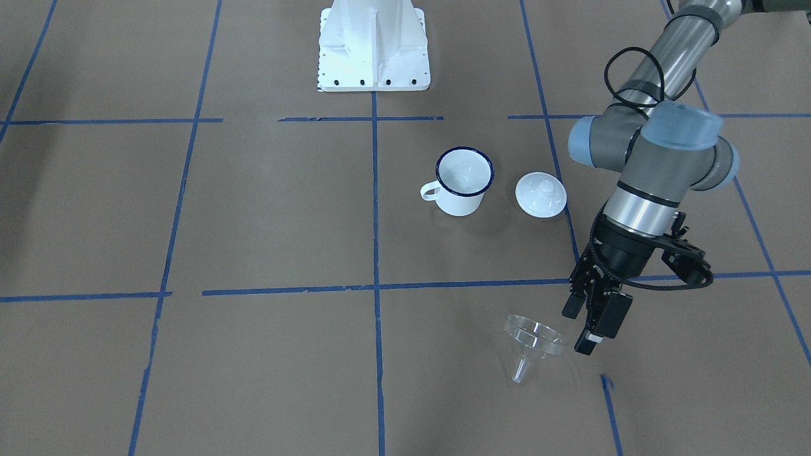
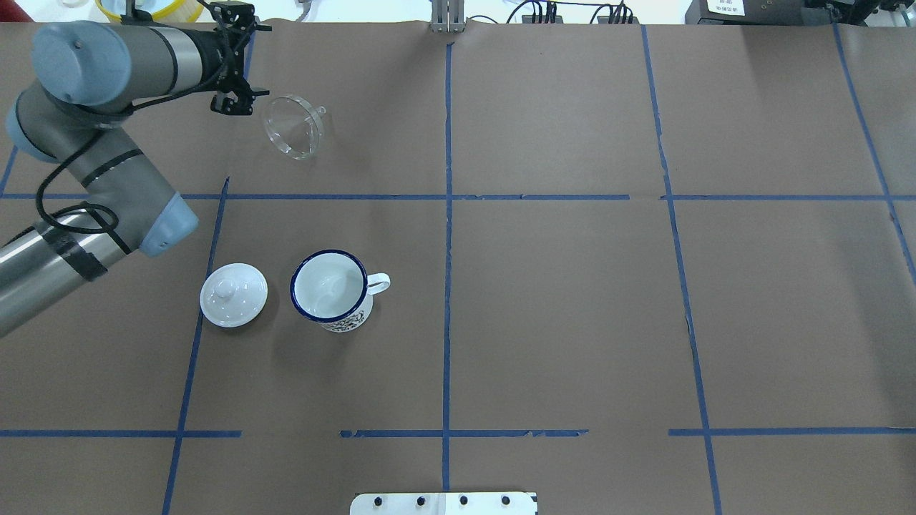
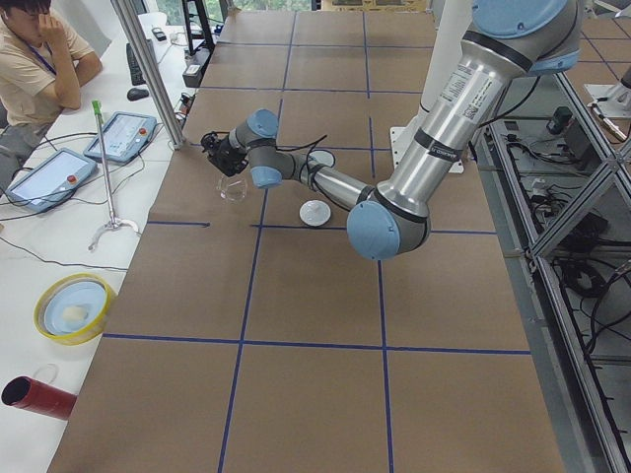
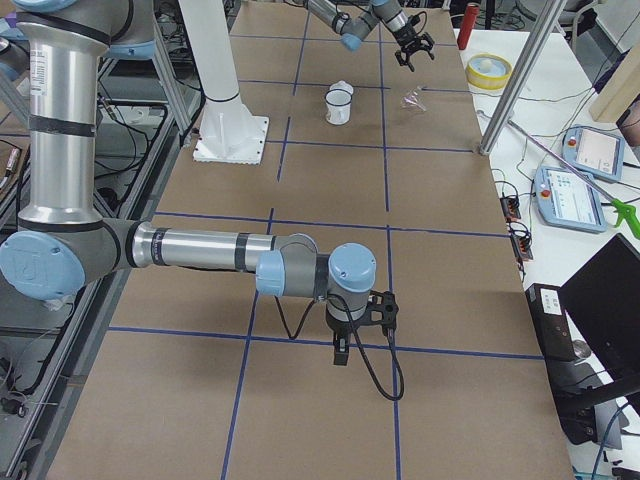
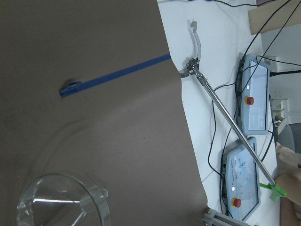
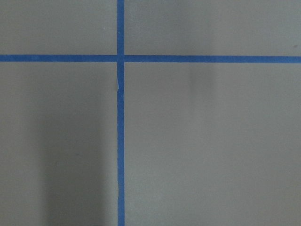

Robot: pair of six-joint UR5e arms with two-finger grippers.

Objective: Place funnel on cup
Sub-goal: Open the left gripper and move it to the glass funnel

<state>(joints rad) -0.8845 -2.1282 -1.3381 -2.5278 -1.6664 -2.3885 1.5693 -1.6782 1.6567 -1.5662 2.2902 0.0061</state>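
The clear plastic funnel (image 1: 534, 342) lies tilted on its side on the brown table, far from the robot's base; it also shows in the overhead view (image 2: 292, 127) and the left wrist view (image 5: 61, 202). The white enamel cup (image 1: 464, 180) with a dark blue rim stands upright and empty (image 2: 330, 290). My left gripper (image 1: 578, 330) is open and empty, well above the funnel and off to its side, apart from it (image 2: 232, 109). My right gripper (image 4: 340, 352) hangs low over bare table far from both; it is open.
A round white knobbed lid (image 1: 540, 195) lies beside the cup, on the side away from its handle (image 2: 233, 294). The white robot base (image 1: 374, 47) stands behind the cup. A metal post (image 4: 520, 85) and the table edge are close to the funnel.
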